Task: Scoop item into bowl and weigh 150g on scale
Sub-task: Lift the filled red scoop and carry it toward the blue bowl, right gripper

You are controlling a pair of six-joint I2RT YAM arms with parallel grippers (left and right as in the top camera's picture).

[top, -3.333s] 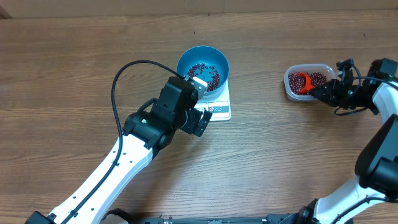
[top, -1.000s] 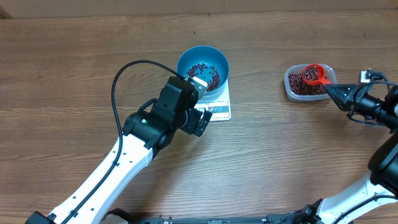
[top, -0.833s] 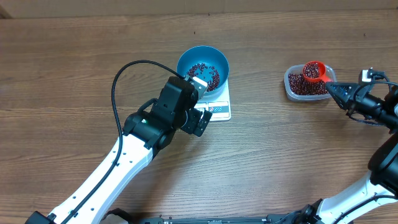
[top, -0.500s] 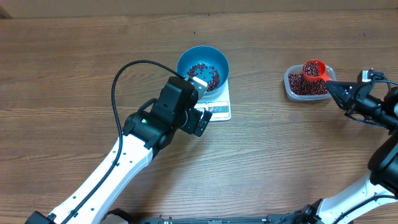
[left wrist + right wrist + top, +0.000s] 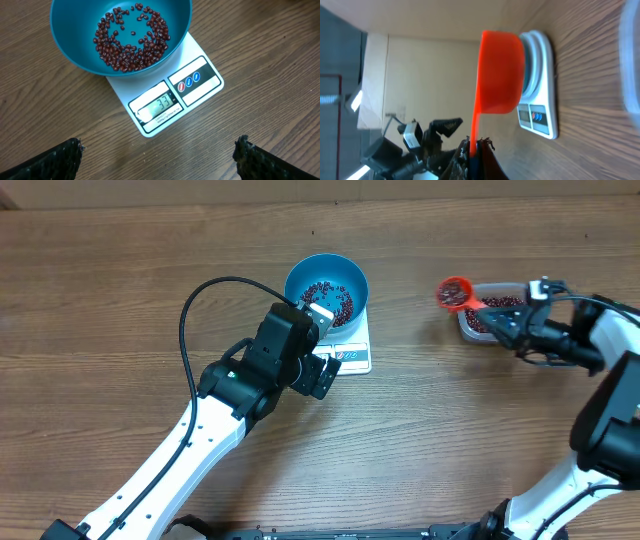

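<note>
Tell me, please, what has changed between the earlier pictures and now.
The right gripper, shut on the orange scoop, lifted it loaded with beans out of the clear tub and carried it left, toward the blue bowl. The left gripper, open, the bowl and the scale stayed in place.

The left arm (image 5: 190, 435) is a long glossy white tube ending in a boxy black wrist housing (image 5: 285, 352), with a thick black cable (image 5: 183, 330) looping off it. Its black fingers (image 5: 55, 162) look coarse and grainy. The right arm (image 5: 612, 345) has white shells, black joints and thin black wires (image 5: 572, 298).
</note>
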